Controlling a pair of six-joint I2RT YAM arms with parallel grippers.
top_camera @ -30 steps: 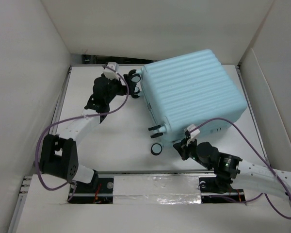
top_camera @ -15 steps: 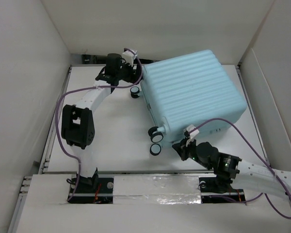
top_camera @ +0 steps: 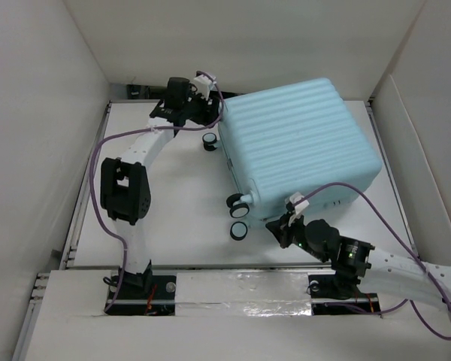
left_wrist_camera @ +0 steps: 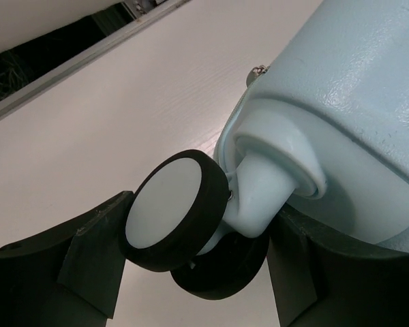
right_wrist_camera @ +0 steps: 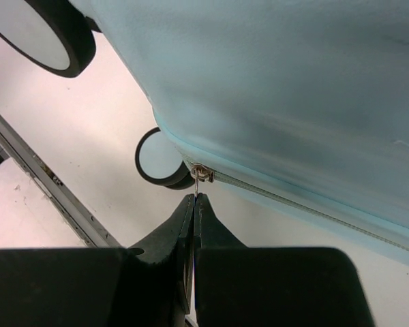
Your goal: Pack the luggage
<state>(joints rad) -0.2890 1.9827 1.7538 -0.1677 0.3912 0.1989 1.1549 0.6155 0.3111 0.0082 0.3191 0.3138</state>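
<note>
Unzipping the luggage [top_camera: 297,143], seemingly: your right end effector [right_wrist_camera: 193,203] pinches the zipper pull [right_wrist_camera: 200,174], left end effector [left_wrist_camera: 194,238] sits spread around a caster [left_wrist_camera: 174,210]. Next, drag along the seam.

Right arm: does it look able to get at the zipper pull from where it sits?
Likely yes. The right gripper is closed right at the zipper pull on the luggage, with nothing between them; the caster wheel lies beyond it.

Top camera overhead, far; wrist cameras close, low, both facing luggage [top_camera: 297,147].
</note>
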